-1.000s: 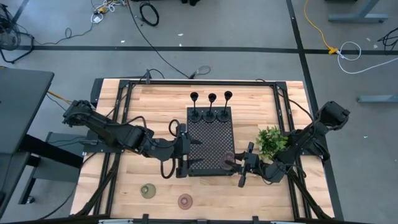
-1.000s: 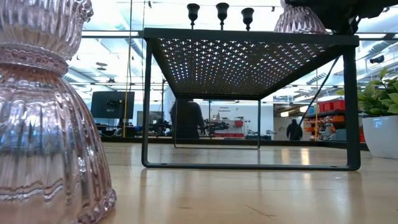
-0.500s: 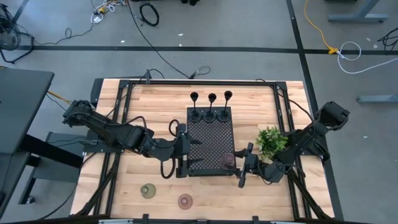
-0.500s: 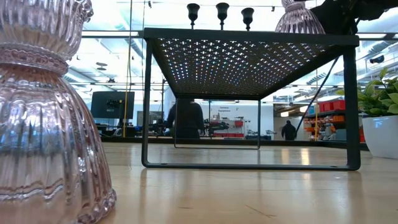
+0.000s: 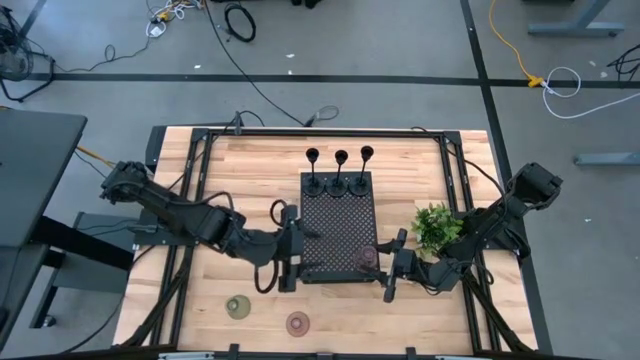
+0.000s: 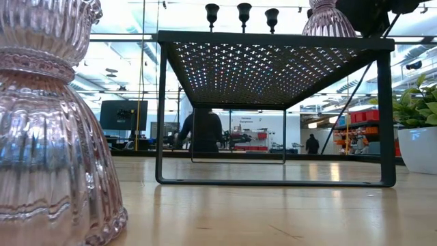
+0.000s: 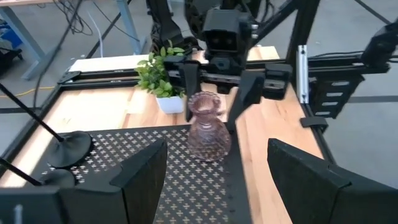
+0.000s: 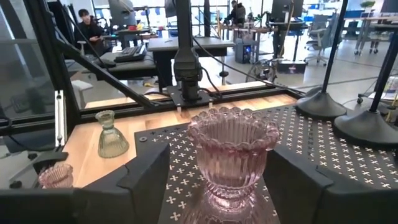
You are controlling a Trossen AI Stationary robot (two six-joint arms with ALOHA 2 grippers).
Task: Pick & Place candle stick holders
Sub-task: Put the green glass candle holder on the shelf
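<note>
Pink glass holder [image 8: 233,155] is stood on black tray [image 5: 338,235], near corner by right gripper [image 5: 392,264], fingers wide, nothing held. Placing step judged done. Next: olive holder [image 5: 237,306] or 2nd pink [image 5: 297,322] to be fetched. Left gripper [image 5: 284,247] open, moving at tray's edge.

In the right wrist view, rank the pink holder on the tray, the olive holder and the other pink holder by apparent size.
1. Pink holder on the tray, largest, but it sits nearest the camera.
2. Olive holder on the wood.
3. Other pink holder, smallest, though partly hidden.
True sizes stay unsure.
</note>
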